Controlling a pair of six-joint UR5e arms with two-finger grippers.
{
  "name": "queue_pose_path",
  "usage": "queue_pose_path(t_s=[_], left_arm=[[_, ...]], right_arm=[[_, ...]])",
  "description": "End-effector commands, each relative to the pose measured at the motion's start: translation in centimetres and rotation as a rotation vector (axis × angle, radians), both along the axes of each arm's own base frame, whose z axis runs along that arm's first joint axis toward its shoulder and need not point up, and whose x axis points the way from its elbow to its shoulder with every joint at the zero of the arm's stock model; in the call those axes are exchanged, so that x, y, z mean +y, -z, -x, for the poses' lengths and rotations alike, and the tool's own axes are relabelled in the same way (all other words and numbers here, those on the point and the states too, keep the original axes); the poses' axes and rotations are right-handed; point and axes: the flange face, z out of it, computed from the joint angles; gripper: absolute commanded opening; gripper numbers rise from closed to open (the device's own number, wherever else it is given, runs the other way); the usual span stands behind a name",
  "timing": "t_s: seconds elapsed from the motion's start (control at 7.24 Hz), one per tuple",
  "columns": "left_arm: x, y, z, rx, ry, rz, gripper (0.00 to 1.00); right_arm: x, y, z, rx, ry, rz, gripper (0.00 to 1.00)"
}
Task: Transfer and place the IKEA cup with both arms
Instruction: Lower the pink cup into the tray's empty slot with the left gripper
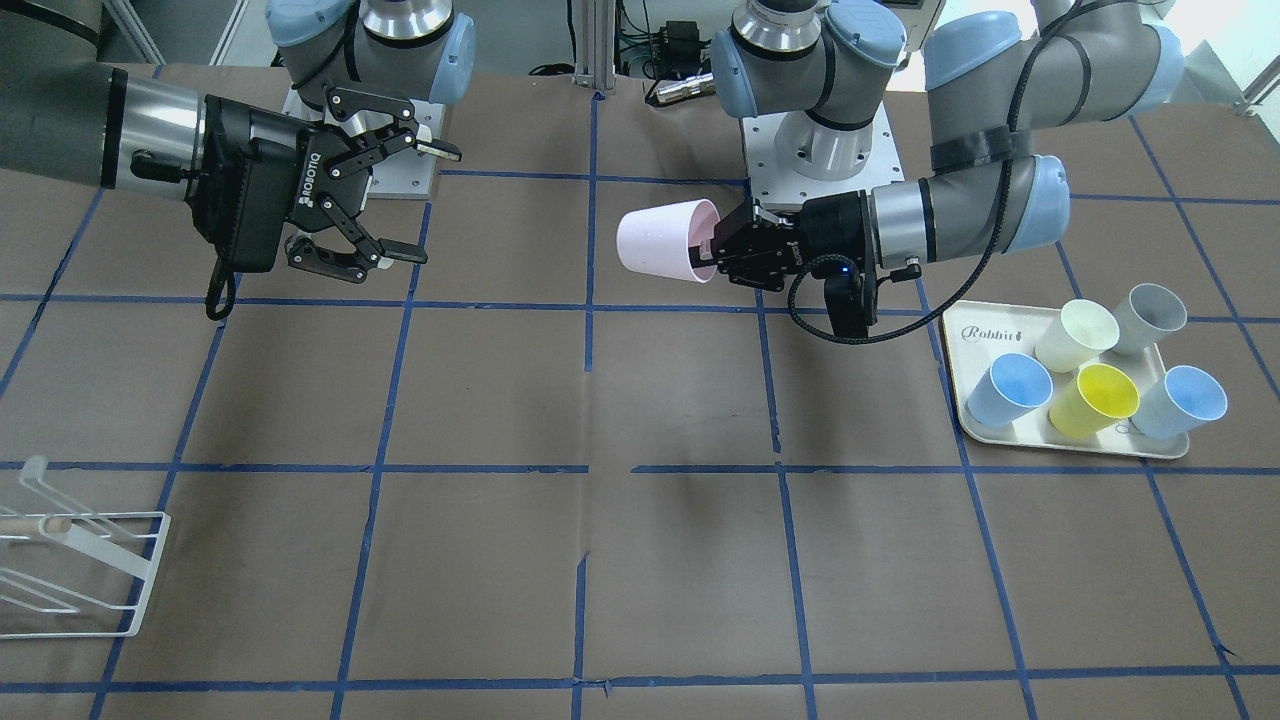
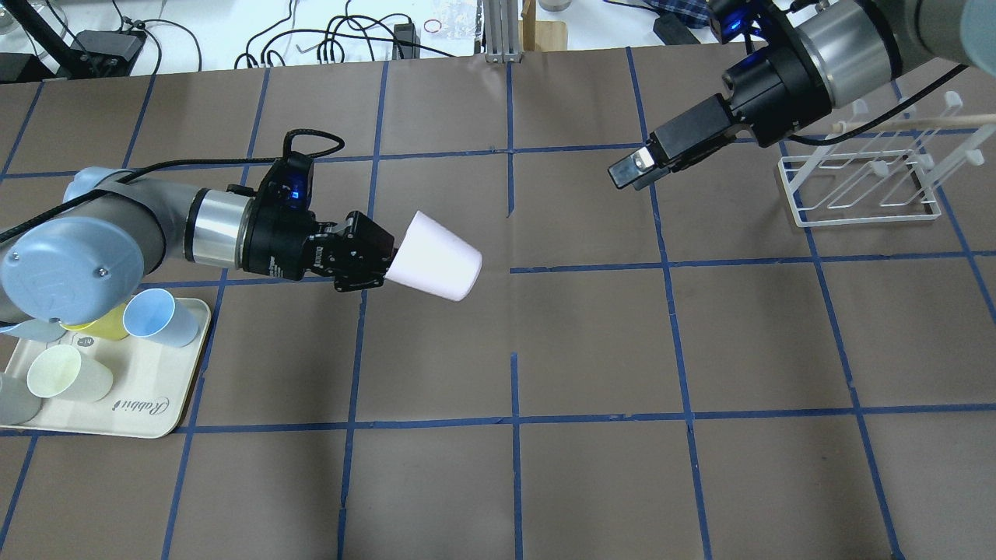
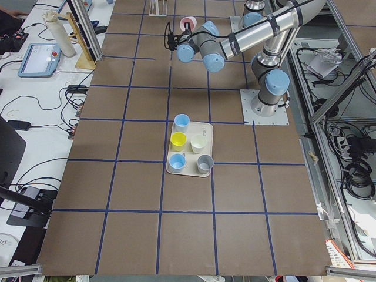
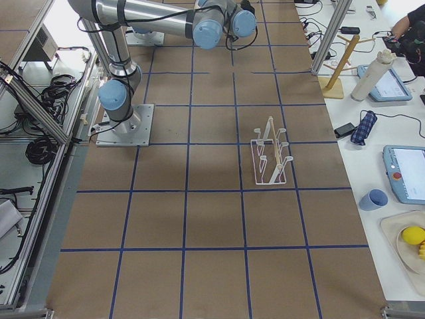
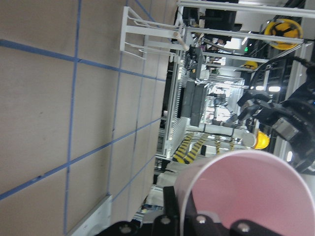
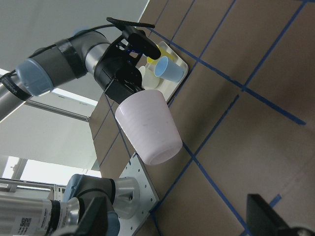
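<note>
**Left gripper (image 2: 389, 261) held the small, pale pink, tapered plastic cup (image 2: 436, 257) out sideways toward the right gripper (image 2: 627, 172)**

The black two-finger left gripper was clamped on the pink cup at its rim. One finger (image 1: 706, 253) reached inside the mouth, and the other sat against the outer wall. The cup lay on its side in the air, clear of the brown table with its blue tape grid (image 1: 680, 560). Its open end was against the gripper and its closed base pointed straight out ahead of the fingertips. The left wrist view showed the pink interior filling the space just in front of the fingers.

The black two-finger right gripper hung off the table with its fingers spread wide and nothing between them. It faced the cup's base. The cup was well apart from it, out in front of the spread fingertips, as the right wrist view showed.

Back behind the left gripper, beside that arm's elbow, a cream rectangular plastic tray (image 1: 990, 345) sat on the table. It held five upright tumblers: two light blue (image 1: 1010, 390), one yellow (image 1: 1095, 398), one pale cream-green (image 1: 1076, 335) and one grey (image 1: 1148, 315).

Behind the right gripper, past its wrist, a white wire drying rack (image 2: 856, 190) stood on the table.
</note>
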Motion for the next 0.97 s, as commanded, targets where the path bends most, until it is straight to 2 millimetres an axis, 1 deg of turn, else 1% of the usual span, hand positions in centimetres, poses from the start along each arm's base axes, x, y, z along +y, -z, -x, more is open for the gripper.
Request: queue_pose_path(t_s=[0.0,0.14,0.28,0.41,0.55,0.69,0.83], left_arm=[[0.4,1.2,-5.7,-0.374,0.150,0.061,0.00],[0.6,1.1,-9.8,-0.536,0.193,0.094,0.00],[1.4,0.6,-14.7,-0.605,0.250,0.160,0.00],[2.6,-0.1,-19.9,-0.630,0.279,0.232,0.00],[4.0,-0.7,-24.2,-0.638,0.319,0.327,0.00],[4.9,-0.3,-27.1,-0.644,0.345,0.396,0.00],[5.9,1.3,-28.9,-0.664,0.382,0.469,0.00]], right_arm=[[0.3,1.1,1.8,0.248,-0.037,-0.070,1.00],[0.1,1.3,2.3,0.325,-0.016,-0.090,1.00],[-0.4,2.1,3.0,0.429,0.015,-0.123,1.00],[-1.0,2.3,3.1,0.510,0.098,-0.138,1.00],[-1.3,2.4,2.5,0.583,0.143,-0.154,1.00],[-1.1,2.4,1.1,0.723,0.162,-0.161,1.00],[-1.0,2.3,-0.6,0.861,0.208,-0.138,1.00]])
